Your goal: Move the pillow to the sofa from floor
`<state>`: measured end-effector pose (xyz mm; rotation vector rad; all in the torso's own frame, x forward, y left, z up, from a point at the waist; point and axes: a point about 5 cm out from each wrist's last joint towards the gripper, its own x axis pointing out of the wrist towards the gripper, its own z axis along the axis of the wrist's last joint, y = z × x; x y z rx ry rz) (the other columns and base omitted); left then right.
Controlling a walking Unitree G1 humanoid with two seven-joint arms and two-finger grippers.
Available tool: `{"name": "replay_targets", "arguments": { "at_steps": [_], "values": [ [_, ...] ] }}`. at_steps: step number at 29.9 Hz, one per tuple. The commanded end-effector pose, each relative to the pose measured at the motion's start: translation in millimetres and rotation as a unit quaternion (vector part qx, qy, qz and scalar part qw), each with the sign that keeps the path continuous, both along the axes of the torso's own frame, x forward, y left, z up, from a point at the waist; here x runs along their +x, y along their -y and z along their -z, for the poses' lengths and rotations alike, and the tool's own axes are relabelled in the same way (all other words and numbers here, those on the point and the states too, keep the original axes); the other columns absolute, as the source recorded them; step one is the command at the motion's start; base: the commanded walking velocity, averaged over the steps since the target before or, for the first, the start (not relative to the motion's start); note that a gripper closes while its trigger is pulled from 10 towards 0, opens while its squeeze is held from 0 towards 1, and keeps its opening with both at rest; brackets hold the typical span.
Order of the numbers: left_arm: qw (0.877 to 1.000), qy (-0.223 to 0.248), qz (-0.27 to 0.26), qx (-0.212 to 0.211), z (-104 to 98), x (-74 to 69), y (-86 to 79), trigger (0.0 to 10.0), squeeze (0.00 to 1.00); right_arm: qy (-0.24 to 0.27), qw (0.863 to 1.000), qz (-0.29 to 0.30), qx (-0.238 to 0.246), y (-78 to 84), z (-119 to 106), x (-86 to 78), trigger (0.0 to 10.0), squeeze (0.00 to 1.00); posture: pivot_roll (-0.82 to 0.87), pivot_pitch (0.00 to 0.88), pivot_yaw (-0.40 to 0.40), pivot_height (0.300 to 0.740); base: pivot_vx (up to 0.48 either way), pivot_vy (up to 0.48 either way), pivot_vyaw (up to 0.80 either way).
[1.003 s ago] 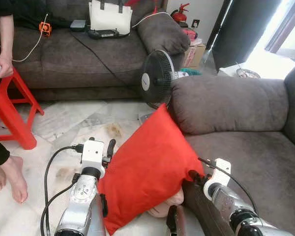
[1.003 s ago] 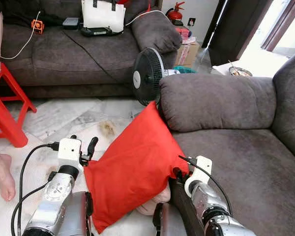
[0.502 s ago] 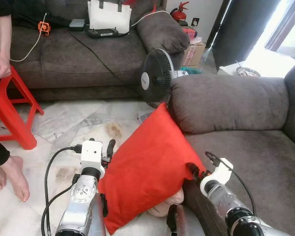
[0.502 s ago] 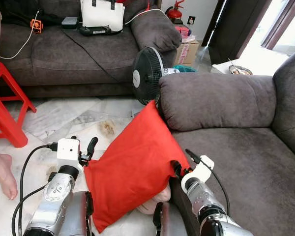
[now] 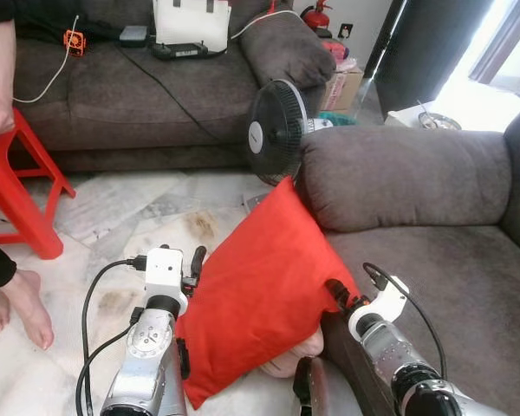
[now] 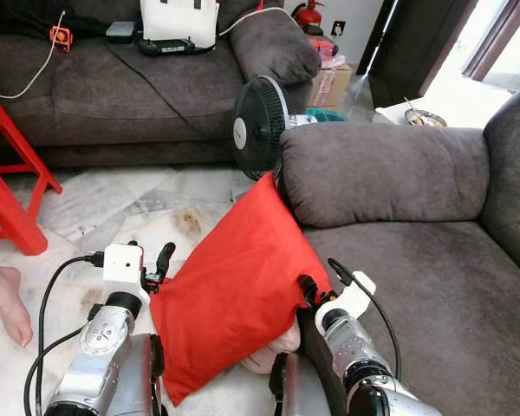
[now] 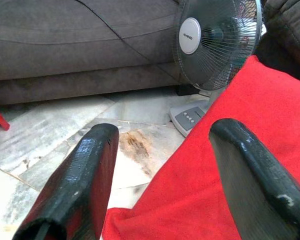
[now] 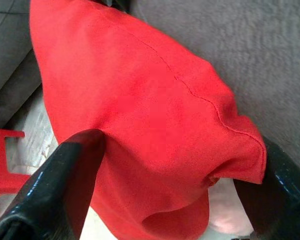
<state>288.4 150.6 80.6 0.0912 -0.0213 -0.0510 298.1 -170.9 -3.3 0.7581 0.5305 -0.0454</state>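
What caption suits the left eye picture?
The right claw holds a red pillow beside the grey sofa.

pillow (image 5: 260,290) against sofa (image 5: 416,173) (fan (image 5: 273,134) behind)

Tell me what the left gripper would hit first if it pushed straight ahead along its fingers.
Probably the red pillow: it already lies between and below the open fingers of the left gripper. Beyond that edge, the line runs over the marble floor toward the standing fan, though depth is hard to judge.

A black fan (image 5: 273,132) stands on the marble floor (image 5: 113,208), a red stool (image 5: 22,186) well apart.
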Motion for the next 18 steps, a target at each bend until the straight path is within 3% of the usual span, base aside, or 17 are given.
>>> {"name": "replay_targets", "arguments": {
  "at_steps": [1, 18],
  "values": [
    [1.0, -0.002, 0.005, 0.001, 1.0, -2.1, 3.7, 10.0, 0.0, 0.018, 1.0, -0.004, -0.017, 3.4, -3.9, 2.6, 10.0, 0.0, 0.15, 0.093, -0.172, 0.562, 0.0, 0.0, 0.0],
    [1.0, 0.011, 0.002, 0.008, -3.5, -0.1, 3.3, 10.0, 0.0, 0.03, 0.999, -0.007, -0.026, 3.8, -4.4, 2.4, 10.0, 0.0, 0.15, 0.091, -0.167, 0.562, 0.0, 0.0, 0.0]
  ]
}}
